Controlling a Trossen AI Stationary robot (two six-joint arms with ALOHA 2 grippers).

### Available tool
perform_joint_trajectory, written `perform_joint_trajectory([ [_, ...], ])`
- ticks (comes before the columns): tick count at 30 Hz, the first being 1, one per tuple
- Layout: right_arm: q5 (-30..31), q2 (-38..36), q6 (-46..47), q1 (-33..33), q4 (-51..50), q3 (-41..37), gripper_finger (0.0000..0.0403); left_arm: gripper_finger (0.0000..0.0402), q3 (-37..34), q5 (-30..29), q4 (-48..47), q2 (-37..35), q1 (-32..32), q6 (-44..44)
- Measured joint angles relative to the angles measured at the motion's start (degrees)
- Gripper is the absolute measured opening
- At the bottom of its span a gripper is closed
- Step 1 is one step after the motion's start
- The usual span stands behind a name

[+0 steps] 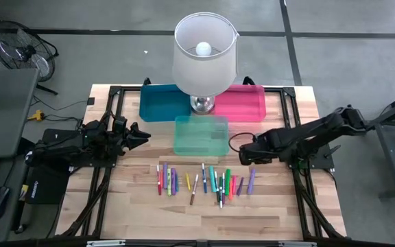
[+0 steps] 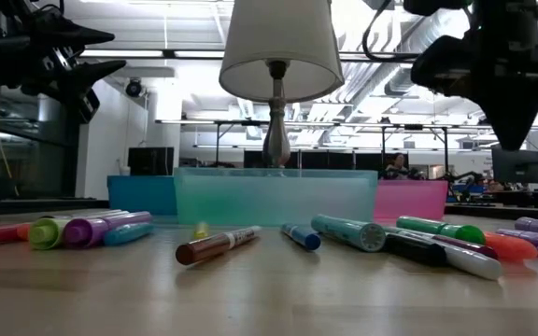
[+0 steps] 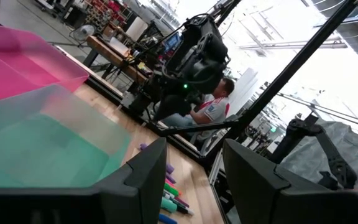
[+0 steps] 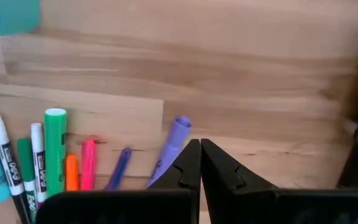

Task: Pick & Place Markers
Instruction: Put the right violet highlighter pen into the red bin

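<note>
Several markers (image 1: 204, 182) in mixed colours lie side by side in a loose row on the wooden table, near its front edge; the low view shows them lying flat (image 2: 344, 231). My right gripper (image 1: 249, 154) hangs shut above the table, pointing down, just beyond the row's right end. In its wrist view its fingertips (image 4: 199, 155) stand next to a purple marker (image 4: 173, 138). The low view shows this gripper (image 2: 512, 140) well clear of the table. My left gripper (image 1: 142, 135) waits open at the table's left side, level, with nothing between its fingers (image 3: 148, 180).
A teal bin (image 1: 201, 136) stands behind the markers, with a blue bin (image 1: 158, 103) and a pink bin (image 1: 247, 103) behind it. A table lamp (image 1: 204, 55) stands between them. Bare wood lies around the row. A person (image 3: 213, 109) sits beyond the table.
</note>
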Motion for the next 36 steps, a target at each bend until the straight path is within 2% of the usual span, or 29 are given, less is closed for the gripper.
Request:
perform_joint_trajectory([
  [13,-5.91,7.1,5.78,3.62,3.75,0.0,0.0001,0.0156,0.0,0.04,0.0,0.0,-0.02,-0.01],
  [16,-6.52,8.67,7.26,4.4,6.06,0.0,0.0012,0.0156,0.0,0.07,0.0,-0.02,-0.02,0.0],
  [21,-5.83,10.79,9.99,5.78,11.44,0.0,0.0071,0.0156,0.0,0.11,0.01,-0.01,-0.01,0.0],
  [29,-6.33,12.87,13.89,7.08,12.08,0.0,0.0192,0.0156,0.0,0.22,0.0,0.0,0.0,-0.02],
  [32,-6.57,13.96,15.11,7.15,12.09,0.0,0.0218,0.0156,0.0,0.22,0.01,0.0,-0.01,0.0],
  [36,-7.17,15.75,15.79,7.61,12.05,0.0,0.0227,0.0156,0.0,0.21,0.0,-0.01,-0.01,0.0],
])
